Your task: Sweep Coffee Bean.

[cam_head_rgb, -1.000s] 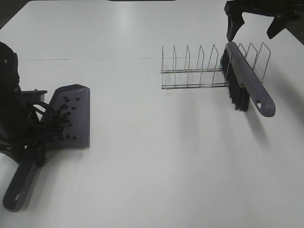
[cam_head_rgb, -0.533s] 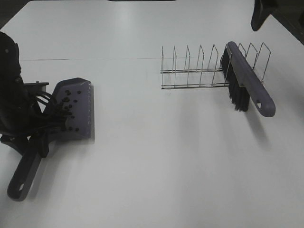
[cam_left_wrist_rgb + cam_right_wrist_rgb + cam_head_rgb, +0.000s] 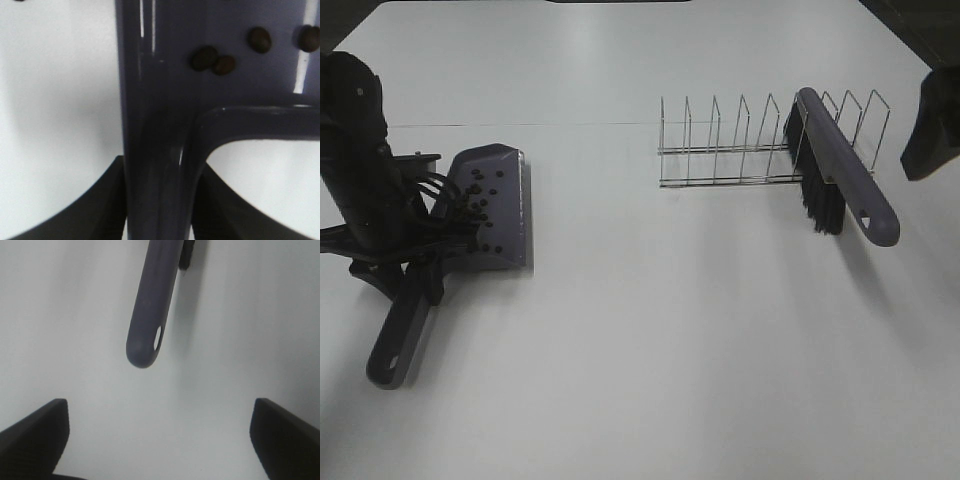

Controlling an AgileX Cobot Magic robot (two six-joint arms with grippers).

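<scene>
Left tool (image 3: 159,210) clamped on dustpan (image 3: 498,215) handle, mid-left of frame; coffee bean (image 3: 480,210) load sits in the pan. Right tool (image 3: 160,440) wide open, empty, near brush (image 3: 840,175) leaning in wire rack (image 3: 720,150), upper right. Risk: tilting pan spills beans onto bench (image 3: 670,350).

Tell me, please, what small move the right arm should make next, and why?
Probably keep drawing the open right gripper back, away from the brush handle. The brush leans in the rack, ungripped, its handle end just ahead of the jaws. The left gripper already holds the dustpan, beans lying in it.
</scene>
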